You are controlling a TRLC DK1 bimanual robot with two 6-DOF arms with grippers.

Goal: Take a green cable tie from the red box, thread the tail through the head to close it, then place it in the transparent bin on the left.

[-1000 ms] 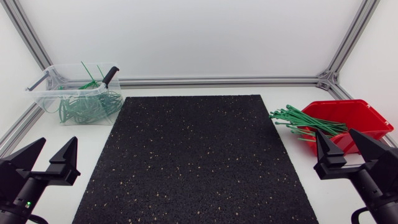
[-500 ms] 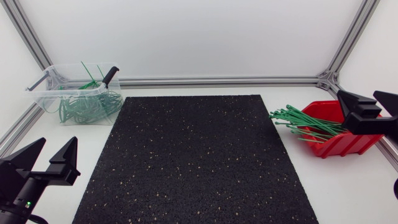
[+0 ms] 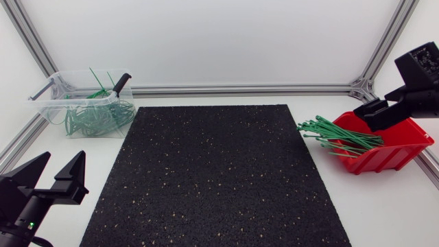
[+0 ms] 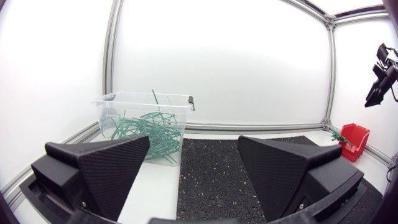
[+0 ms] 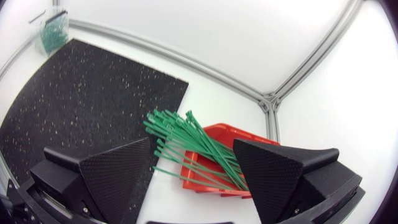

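In the head view, the left gripper (image 3: 51,180) is held well above the white tabletop (image 3: 384,206). Its fingers (image 3: 71,175) are spread wide and hold nothing. The transparent bin (image 3: 51,110) stands well ahead of them, with looped green ties (image 3: 96,116) inside. The black mat (image 3: 219,171) lies just beside them. The right gripper (image 3: 389,110) hangs above the red box (image 3: 401,147). A bundle of green cable ties (image 3: 336,137) sticks out of the box over its rim, beside the fingers toward the mat.

In the left wrist view, both fingers (image 4: 109,165) stand far apart, empty. The bin (image 4: 146,99) is ahead, slightly toward the left finger. The red box (image 4: 351,140) is far off past the right finger.

In the right wrist view, the fingers (image 5: 112,171) are fully parted and touch nothing. The cable ties (image 5: 193,146) and the red box (image 5: 239,134) lie below, in the gap between them. The mat (image 5: 81,106) stretches beyond the left finger, with the bin (image 5: 53,28) at its far corner.
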